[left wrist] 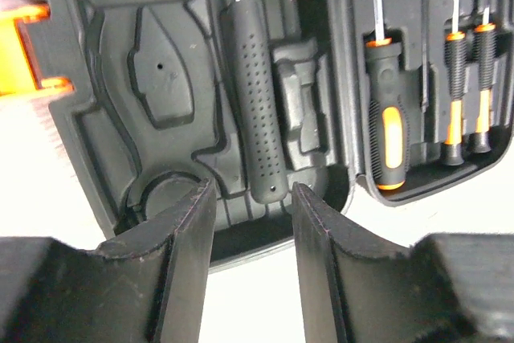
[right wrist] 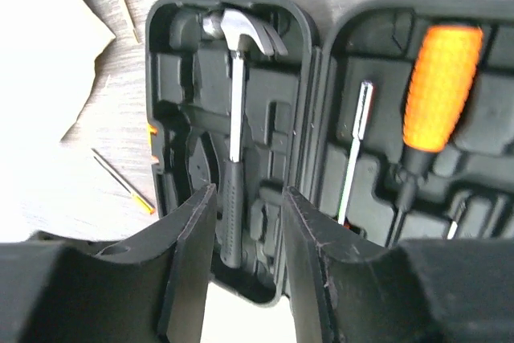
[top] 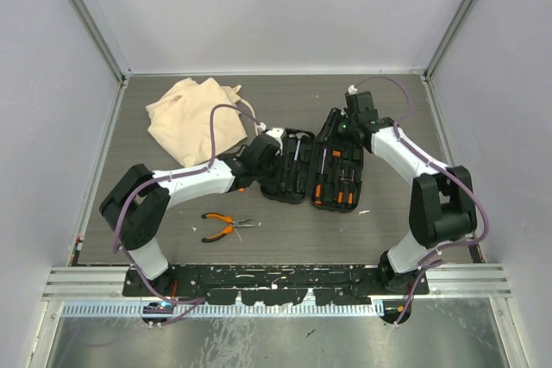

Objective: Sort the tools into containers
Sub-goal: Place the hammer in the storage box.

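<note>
Left end effector (left wrist: 253, 190), jaws apart and empty, hovers over the case (top: 289, 194); we find the pliers (top: 226, 227) in front and to the left of it, lying crosswise, nearest this arm.

Tool case (top: 291, 185): matt black moulded plastic. Hammer (right wrist: 234, 118): shiny steel head and shaft, dimpled black grip. Screwdriver (right wrist: 438, 86): textured orange plastic handle. Bag (top: 191, 118), 10 o'clock of case: soft creased beige cloth. Table (top: 293, 243): matt grey wood grain.
</note>
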Motion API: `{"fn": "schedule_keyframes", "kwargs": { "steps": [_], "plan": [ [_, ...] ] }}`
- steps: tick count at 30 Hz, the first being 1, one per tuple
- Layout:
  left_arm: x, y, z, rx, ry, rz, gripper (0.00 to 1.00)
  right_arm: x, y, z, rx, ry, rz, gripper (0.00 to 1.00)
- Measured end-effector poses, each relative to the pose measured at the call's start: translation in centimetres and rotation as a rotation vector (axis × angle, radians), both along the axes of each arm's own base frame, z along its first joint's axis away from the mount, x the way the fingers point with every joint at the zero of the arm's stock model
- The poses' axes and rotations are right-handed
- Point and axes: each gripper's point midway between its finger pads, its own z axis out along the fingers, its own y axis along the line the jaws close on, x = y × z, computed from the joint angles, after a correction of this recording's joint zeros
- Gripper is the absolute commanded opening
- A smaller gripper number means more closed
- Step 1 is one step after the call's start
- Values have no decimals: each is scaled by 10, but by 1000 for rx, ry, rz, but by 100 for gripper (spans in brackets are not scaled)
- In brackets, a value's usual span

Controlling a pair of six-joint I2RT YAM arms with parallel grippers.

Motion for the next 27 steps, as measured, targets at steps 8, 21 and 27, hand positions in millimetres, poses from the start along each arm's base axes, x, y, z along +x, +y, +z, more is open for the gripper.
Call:
{"fn": "schedule_keyframes", "kwargs": {
  "steps": [8, 21, 27],
  "plan": [
    [-11, 12, -21, 11, 45, 37, 43, 44, 34, -13, -12, 13, 52, 34],
    [-2, 4, -1, -33, 4, 44, 44, 56, 68, -49, -125, 86, 84, 24],
    [-1, 2, 1, -41, -3, 45, 44, 65, 60, -52, -171, 82, 48, 24]
  ]
}}
